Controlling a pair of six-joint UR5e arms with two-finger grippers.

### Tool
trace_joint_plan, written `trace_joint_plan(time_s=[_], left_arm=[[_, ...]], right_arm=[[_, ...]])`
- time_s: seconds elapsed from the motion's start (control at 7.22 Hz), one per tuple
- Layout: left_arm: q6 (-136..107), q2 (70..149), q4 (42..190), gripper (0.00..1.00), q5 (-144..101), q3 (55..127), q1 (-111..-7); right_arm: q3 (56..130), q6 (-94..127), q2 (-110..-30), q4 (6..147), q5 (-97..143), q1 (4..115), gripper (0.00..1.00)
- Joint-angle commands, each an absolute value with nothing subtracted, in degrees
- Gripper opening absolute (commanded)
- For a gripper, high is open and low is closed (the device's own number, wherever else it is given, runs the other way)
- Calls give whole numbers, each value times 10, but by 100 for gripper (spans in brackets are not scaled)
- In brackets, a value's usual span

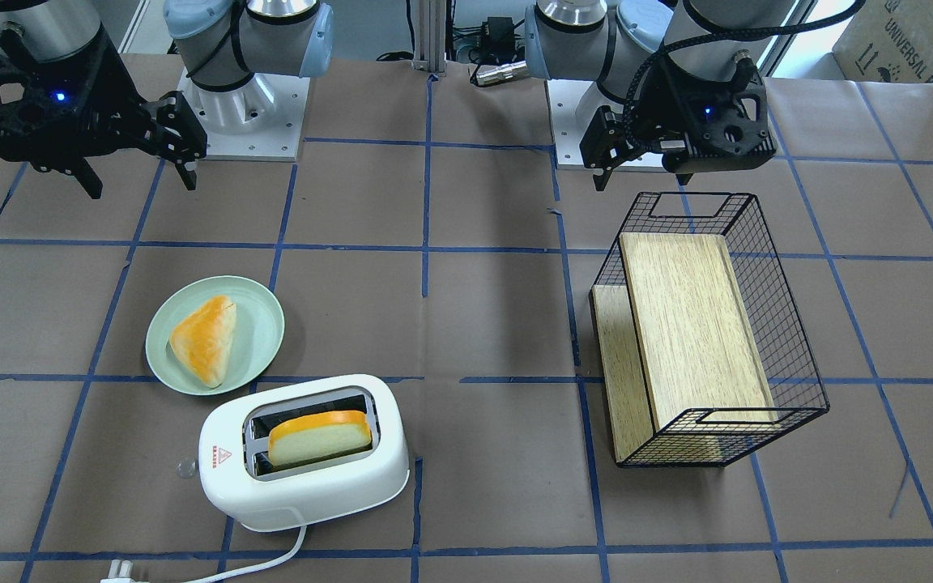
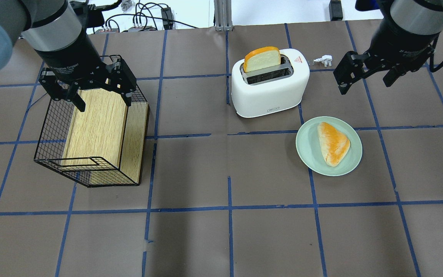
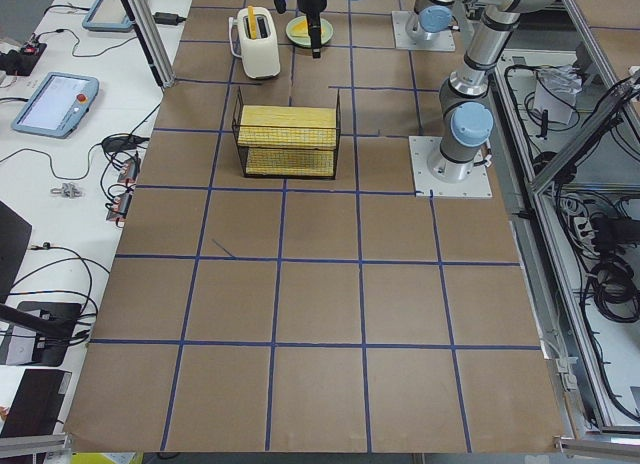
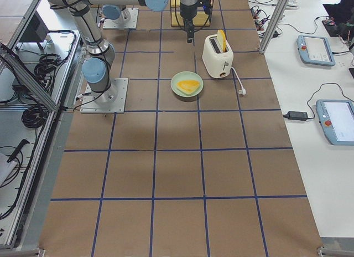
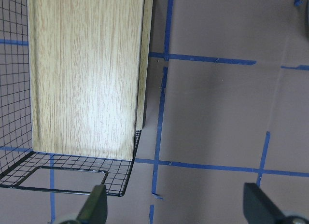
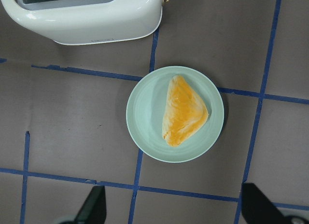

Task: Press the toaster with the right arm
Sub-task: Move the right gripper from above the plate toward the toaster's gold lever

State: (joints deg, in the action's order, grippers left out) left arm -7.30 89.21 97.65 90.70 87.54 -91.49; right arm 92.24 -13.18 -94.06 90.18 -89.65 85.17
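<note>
Brown paper point(image 2: 190, 238) is spread over the table point(image 2: 417, 231); the right end effector point(image 2: 364, 85) is held wide open, empty, clear of the toaster point(image 2: 269, 90) near the operators' edge.

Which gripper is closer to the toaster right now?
Right. The right gripper hangs open off one end of the toaster, near the plate. The left gripper is over the wire basket, well away on the other side.

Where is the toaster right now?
In the overhead view the toaster stands right of centre, toward the table's far side, just beyond the green plate.
</note>
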Motion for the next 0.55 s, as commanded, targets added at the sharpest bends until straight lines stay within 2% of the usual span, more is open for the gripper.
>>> trace_joint_plan(time_s=[0.0,0.42], left_arm=[[-73,892,976,100,907,875,-915],[-73,892,976,100,907,875,-915]], right_arm=[[925,-130,-940,902,-896,852,100],[920,-131,-934,904,-887,847,97]])
